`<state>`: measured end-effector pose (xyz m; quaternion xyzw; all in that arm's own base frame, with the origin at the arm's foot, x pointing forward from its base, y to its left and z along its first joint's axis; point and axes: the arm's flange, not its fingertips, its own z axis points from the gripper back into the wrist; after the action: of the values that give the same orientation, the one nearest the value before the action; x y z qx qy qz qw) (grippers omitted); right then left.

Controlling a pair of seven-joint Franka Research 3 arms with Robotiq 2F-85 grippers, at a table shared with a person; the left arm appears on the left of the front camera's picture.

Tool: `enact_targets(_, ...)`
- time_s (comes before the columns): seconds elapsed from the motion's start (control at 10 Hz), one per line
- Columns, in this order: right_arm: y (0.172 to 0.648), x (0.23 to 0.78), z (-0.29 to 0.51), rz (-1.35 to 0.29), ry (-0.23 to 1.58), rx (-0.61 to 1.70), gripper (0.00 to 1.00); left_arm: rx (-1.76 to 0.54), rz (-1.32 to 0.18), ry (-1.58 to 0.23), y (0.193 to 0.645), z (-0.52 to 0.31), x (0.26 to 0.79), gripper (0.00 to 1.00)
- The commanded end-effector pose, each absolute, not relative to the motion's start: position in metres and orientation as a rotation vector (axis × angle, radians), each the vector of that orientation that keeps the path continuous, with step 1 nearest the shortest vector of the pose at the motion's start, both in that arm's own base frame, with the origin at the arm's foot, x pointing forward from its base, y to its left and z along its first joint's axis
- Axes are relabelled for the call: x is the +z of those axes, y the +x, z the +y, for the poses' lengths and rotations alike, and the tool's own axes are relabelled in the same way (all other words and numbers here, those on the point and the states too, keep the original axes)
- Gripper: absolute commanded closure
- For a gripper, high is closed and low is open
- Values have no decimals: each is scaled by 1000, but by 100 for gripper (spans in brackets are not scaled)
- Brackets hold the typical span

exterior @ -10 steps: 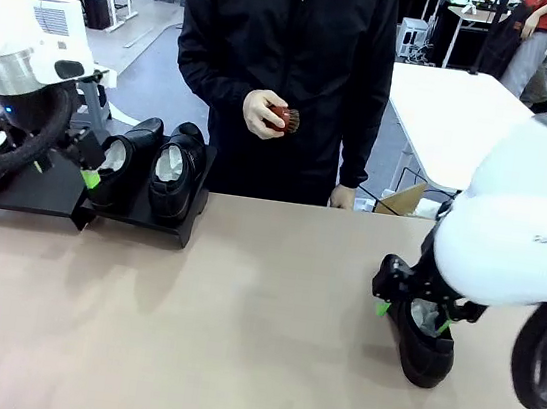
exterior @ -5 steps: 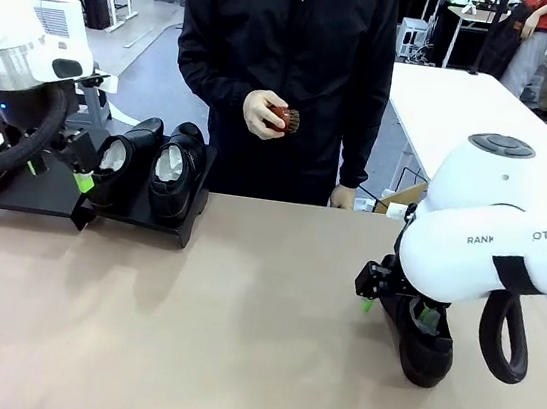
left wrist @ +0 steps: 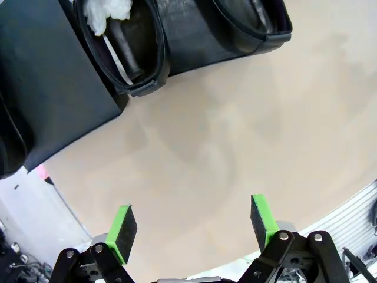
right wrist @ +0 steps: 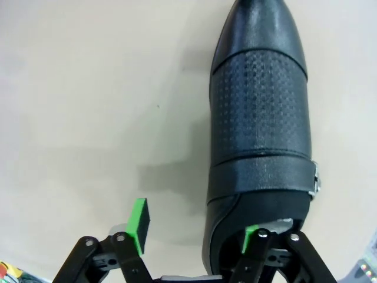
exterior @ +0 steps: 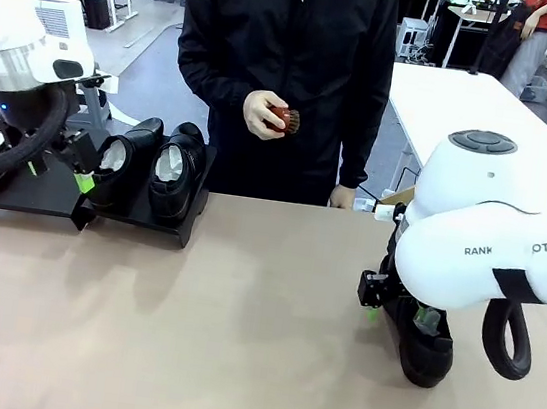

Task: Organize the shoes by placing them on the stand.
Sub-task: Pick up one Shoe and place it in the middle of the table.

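shoe (right wrist: 259,118): right gripper (right wrist: 194,231) straddles its wall, part open, apparently not yet clamped; shallow bite risks slipping. left gripper (left wrist: 191,227) open, empty.

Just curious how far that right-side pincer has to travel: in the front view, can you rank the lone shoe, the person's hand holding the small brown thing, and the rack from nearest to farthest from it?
1. Lone shoe: right at the right pincer.
2. Person's hand: across the table, up and left.
3. Rack: far left edge.
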<state>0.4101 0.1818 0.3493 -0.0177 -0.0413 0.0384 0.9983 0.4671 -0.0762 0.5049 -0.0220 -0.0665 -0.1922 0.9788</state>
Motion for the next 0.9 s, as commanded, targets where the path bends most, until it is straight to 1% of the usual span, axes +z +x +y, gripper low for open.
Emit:
enact_targets(0.0,403,356,177,-62,-72,86,71,-375,-150,-53,466,-76,502,0)
enact_targets(0.1,402,352,177,-44,-70,74,91,-375,-150,-53,466,-76,502,0)
enact_targets(0.2,402,349,174,-24,-82,68,100,-375,-150,-53,466,-76,502,0)
enact_targets(0.4,403,338,172,10,-101,49,100,-375,-150,-53,466,-76,502,0)
enact_targets(0.8,401,348,170,-2,-82,6,100,-375,-150,-53,466,-76,502,0)
